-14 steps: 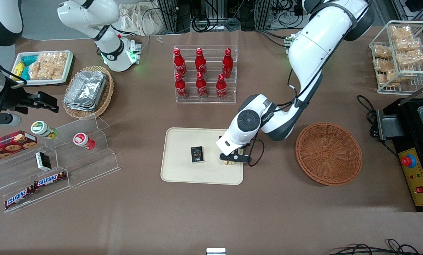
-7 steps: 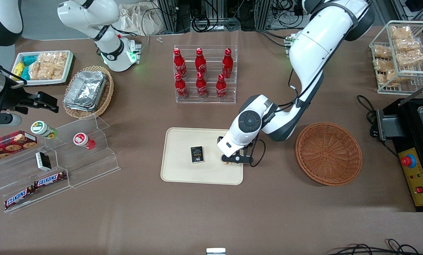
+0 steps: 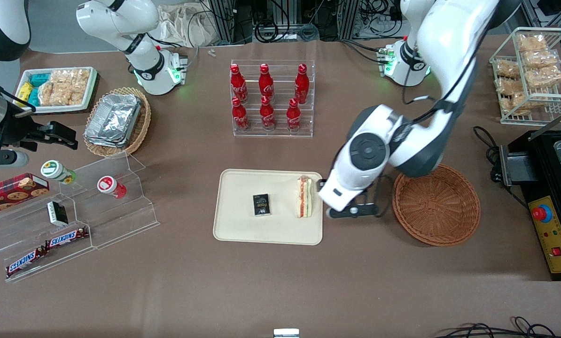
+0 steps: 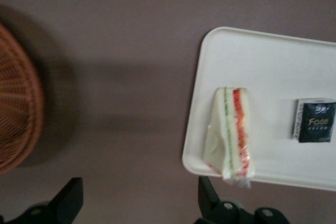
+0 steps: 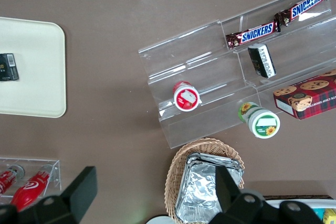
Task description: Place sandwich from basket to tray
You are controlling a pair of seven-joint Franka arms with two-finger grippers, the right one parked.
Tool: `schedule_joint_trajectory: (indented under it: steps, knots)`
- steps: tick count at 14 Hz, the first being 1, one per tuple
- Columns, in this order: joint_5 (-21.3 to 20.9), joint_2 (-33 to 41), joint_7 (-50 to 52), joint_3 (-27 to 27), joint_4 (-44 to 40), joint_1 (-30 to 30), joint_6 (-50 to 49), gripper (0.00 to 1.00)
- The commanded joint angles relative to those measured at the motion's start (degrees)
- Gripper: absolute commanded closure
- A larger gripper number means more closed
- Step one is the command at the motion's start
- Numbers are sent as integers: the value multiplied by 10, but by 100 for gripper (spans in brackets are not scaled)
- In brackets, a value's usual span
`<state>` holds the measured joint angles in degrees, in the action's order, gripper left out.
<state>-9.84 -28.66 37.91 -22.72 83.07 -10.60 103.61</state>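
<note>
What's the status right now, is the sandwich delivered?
Gripper open, empty, above the table between tray and basket. Sandwich lies on the tray beside a small black box. Basket holds nothing. Nothing in the way.

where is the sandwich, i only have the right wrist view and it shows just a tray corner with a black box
Observer: The sandwich lies on the tray, beside the small black box and close to the tray edge nearest the basket.
Operator: is the gripper holding it
Observer: No. The gripper is open and holds nothing. It hangs above the bare table between the tray and the basket.
Operator: anything in the basket
Observer: Nothing shows in the part of the basket that the arm does not cover.
</note>
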Motion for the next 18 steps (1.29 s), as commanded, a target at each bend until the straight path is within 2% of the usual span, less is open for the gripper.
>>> schedule_joint_trajectory:
  steps: [1,4,7,10,15,18]
  knots:
    - [-3,73,-102,-4,17,44,-95,1]
    - [2,128,-211,-4,16,113,-163,1]
    - [7,171,-218,-2,17,173,-184,1]
    - [5,197,-223,3,22,201,-186,1]
    - [29,198,-325,3,22,269,-216,0]
    - [25,208,-341,7,31,268,-216,0]
